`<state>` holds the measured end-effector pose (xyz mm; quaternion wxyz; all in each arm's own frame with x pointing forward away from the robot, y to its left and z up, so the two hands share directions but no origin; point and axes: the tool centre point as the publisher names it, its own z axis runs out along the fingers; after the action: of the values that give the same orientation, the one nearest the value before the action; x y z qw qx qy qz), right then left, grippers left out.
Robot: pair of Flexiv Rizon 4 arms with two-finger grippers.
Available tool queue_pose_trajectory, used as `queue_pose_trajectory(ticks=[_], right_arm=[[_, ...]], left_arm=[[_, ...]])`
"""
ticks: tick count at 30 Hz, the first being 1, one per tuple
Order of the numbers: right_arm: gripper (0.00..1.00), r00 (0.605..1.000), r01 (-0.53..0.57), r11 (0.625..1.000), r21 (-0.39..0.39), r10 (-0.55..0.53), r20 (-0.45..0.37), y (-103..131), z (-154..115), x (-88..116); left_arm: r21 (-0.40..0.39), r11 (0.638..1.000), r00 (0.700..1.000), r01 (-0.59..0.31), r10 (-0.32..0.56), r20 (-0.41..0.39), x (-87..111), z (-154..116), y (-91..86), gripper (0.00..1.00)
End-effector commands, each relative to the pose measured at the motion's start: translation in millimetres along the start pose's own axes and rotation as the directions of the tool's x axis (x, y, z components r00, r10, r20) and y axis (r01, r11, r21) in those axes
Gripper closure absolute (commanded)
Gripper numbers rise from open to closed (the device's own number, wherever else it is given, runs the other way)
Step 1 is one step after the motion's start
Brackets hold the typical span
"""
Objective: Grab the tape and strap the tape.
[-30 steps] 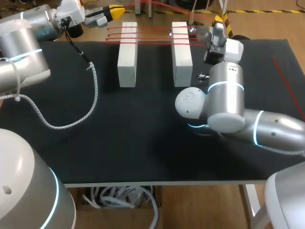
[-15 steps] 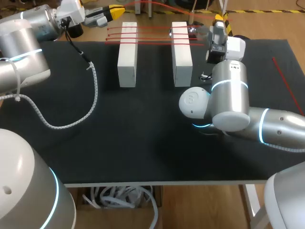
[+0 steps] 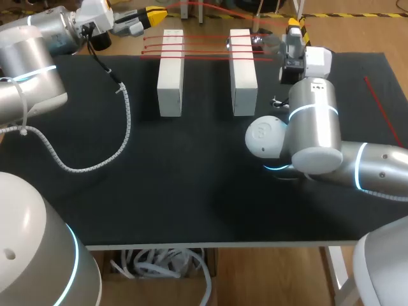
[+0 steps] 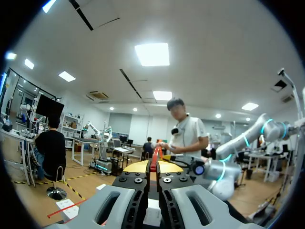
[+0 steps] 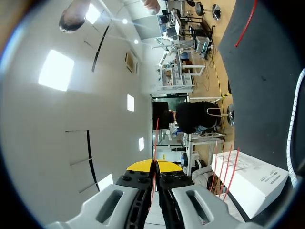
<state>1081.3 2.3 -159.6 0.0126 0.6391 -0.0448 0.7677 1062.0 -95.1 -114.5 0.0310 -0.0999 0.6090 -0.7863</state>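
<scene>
Several strands of red tape (image 3: 204,46) run across two white blocks (image 3: 170,73) (image 3: 242,73) at the back of the black table (image 3: 191,191). My left gripper (image 3: 155,13) hangs beyond the back left edge, shut on a thin red tape (image 4: 155,155) that leaves between its yellow tips (image 4: 154,167). My right gripper (image 3: 293,24) is to the right of the right block, shut on the red tape (image 5: 156,138), which stretches straight out from its tips (image 5: 155,166). In the right wrist view one white block (image 5: 252,179) with red strands over it lies beside the gripper.
A white coiled cable (image 3: 95,162) loops over the left part of the table, seen also in the right wrist view as a cable (image 5: 291,124). A loose red strip (image 3: 384,111) lies near the right edge. My right arm's elbow (image 3: 306,140) stands over the middle right.
My right arm's elbow and forearm have shifted a little to the right, the gripper with it. The left arm has kept still.
</scene>
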Motion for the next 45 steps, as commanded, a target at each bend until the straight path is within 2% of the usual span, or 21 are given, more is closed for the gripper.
queue_pose_trajectory(ticks=[1,5,8,10,13,16,17,18,21,24,27,28,31,34,35,37,38,39,41,43,45], right_arm=[[1.0,1.0,0.003,1.0,0.004,-0.003,0.005,1,-1,3],[1.0,1.0,0.004,1.0,0.003,-0.004,-0.002,2,-1,3],[1.0,1.0,0.006,1.0,0.003,-0.006,-0.002,2,-1,3],[1.0,1.0,0.006,1.0,0.004,-0.006,-0.001,2,-1,3],[1.0,1.0,0.005,1.0,0.004,-0.005,0.001,2,-1,2],[1.0,1.0,0.006,1.0,0.007,-0.006,0.002,2,-1,2],[1.0,1.0,0.009,1.0,0.009,-0.009,0.002,2,-1,2],[1.0,1.0,0.01,1.0,0.01,-0.01,0.003,2,-1,2],[1.0,1.0,0.016,1.0,0.014,-0.016,0.006,1,0,0],[1.0,1.0,0.021,1.0,0.019,-0.021,0.007,0,0,0],[1.0,1.0,0.021,0.999,0.029,-0.021,0.005,-1,0,-1],[1.0,1.0,0.017,0.999,0.029,-0.017,0.0,-1,0,0],[1.0,1.0,0.02,0.999,0.033,-0.02,-0.004,-1,0,0],[1.0,1.0,0.02,0.999,0.035,-0.02,-0.002,-2,0,-1],[1.0,1.0,0.021,0.999,0.035,-0.021,-0.001,-2,0,-1],[1.0,1.0,0.025,0.999,0.043,-0.025,-0.004,-3,0,-1],[1.0,1.0,0.01,0.999,0.045,-0.009,-0.008,-3,0,-1],[1.0,0.999,0.04,0.997,0.066,-0.038,-0.028,-4,0,1],[1.0,0.999,0.03,0.998,0.06,-0.027,-0.046,-5,0,2],[1.0,0.999,0.03,0.998,0.06,-0.027,-0.046,-5,0,2],[1.0,0.999,0.03,0.998,0.06,-0.027,-0.046,-5,0,2]], left_arm=[[0.002,1.0,1.0,-0.002,0.002,0.002,0.6,0,0.5,1.0],[0.002,1.0,1.0,-0.002,0.002,0.002,0.6,0,0.5,1.0],[-0.122,0.99,0.997,-0.073,0.075,0.008,0.1,1,-4.5,1.0],[-0.238,0.962,0.99,-0.137,0.142,0.003,-1.1,1,-7.3,1.0],[-0.399,0.878,0.962,-0.263,0.269,-0.043,-1.0,2,-12.4,1.0],[-0.481,0.815,0.94,-0.323,0.334,-0.066,-1.6,2,-20.3,1.0],[-0.519,0.779,0.928,-0.352,0.363,-0.085,-2.2,2,-22.7,1.0],[-0.546,0.743,0.911,-0.388,0.398,-0.106,-2.4,2,-25.4,1.0],[-0.584,0.689,0.888,-0.429,0.44,-0.133,-3.1,2,-32.3,1.0],[-0.648,0.596,0.854,-0.475,0.49,-0.176,-4.1,2,-36.2,1.0],[-0.688,0.534,0.838,-0.491,0.505,-0.206,-4.5,3,-37.5,1.0],[-0.71,0.496,0.829,-0.499,0.512,-0.225,-4.6,3,-38.3,1.0],[-0.769,0.326,0.774,-0.55,0.545,-0.323,-2.9,5,-38.5,1.0],[-0.791,0.241,0.757,-0.562,0.537,-0.373,-1.6,7,-40.6,1.0],[-0.798,0.2,0.745,-0.569,0.536,-0.397,-1.3,8,-40.7,1.0],[-0.811,0.082,0.717,-0.579,0.524,-0.46,-1.2,9,-40.3,1.0],[-0.835,0.049,0.719,-0.547,0.539,-0.439,-1.3,9,-40.0,1.0],[-0.832,0.069,0.727,-0.551,0.53,-0.437,-2.9,8,-41.0,1.0],[-0.832,0.024,0.698,-0.554,0.558,-0.449,-3.9,8,-43.1,1.0],[-0.828,-0.058,0.67,-0.558,0.557,-0.491,-4.4,7,-43.8,1.0],[-0.828,-0.058,0.67,-0.558,0.557,-0.491,-4.4,7,-43.8,1.0]])
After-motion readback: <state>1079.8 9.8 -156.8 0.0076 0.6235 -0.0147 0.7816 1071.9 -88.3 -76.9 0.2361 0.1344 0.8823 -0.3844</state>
